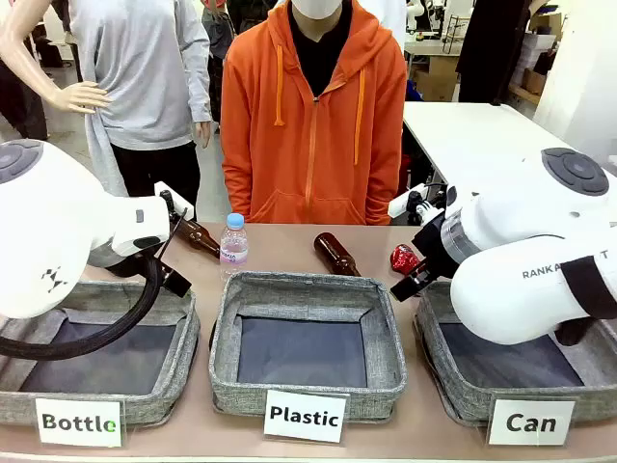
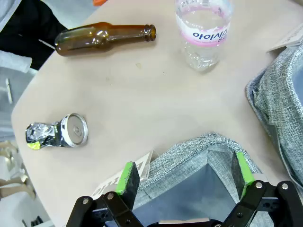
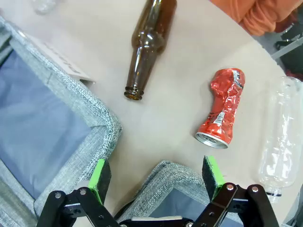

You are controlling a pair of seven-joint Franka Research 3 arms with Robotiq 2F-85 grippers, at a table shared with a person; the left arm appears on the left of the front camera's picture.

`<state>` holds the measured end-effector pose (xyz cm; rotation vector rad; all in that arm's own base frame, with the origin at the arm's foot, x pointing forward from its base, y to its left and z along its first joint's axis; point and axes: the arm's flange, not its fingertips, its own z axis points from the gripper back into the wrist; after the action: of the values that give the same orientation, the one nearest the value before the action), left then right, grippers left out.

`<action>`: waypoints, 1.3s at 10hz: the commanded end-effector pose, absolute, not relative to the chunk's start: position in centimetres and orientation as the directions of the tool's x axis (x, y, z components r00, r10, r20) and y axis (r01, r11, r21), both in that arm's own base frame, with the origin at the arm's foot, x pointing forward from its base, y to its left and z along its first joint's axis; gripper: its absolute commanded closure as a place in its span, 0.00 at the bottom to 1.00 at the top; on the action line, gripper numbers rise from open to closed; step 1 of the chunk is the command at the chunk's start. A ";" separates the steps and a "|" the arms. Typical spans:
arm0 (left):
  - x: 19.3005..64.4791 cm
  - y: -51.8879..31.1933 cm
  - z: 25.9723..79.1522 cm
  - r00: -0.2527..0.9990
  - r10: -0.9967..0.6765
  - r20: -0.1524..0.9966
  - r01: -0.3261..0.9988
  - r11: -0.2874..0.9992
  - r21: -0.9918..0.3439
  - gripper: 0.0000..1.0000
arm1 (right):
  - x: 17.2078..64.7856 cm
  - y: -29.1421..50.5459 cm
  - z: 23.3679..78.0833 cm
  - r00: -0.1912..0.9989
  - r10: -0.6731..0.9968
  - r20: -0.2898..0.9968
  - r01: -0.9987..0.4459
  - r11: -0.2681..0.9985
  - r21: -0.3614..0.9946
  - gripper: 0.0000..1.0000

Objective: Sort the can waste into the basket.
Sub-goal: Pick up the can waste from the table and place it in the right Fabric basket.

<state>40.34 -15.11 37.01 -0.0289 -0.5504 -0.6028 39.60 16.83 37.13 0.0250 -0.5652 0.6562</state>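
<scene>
Two crushed cans loose on counter (image 2: 142, 94). Red can (image 3: 222, 113) right of frame centre, above spread, empty right jaws; dark can (image 2: 57, 135) at left edge, off spread left jaws. Can basket (image 1: 445, 381) lower right.

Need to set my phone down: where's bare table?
Bare: between the brown bottle, dark crushed can, water bottle and Bottle basket corner. Crowded: around the red can, flanked by another brown bottle and a clear bottle.
</scene>
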 end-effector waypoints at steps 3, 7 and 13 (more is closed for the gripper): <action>40.3 -15.1 37.0 0.685 -0.530 0.500 0.546 0.828 0.131 0.00 | 39.6 16.8 37.1 0.648 0.570 0.505 -0.584 0.798 -0.152 0.00; 40.3 -15.1 37.0 0.685 -0.530 0.500 0.546 0.828 0.131 0.00 | 39.6 16.8 37.1 0.648 0.570 0.505 -0.584 0.798 -0.152 0.00; 40.3 -15.1 37.0 0.685 -0.530 0.500 0.546 0.828 0.131 0.00 | 39.6 16.8 37.1 0.648 0.570 0.505 -0.584 0.798 -0.152 0.00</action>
<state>40.34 -15.11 37.01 -0.0289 -0.5504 -0.6028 39.60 16.84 37.13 0.0246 -0.5652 0.6567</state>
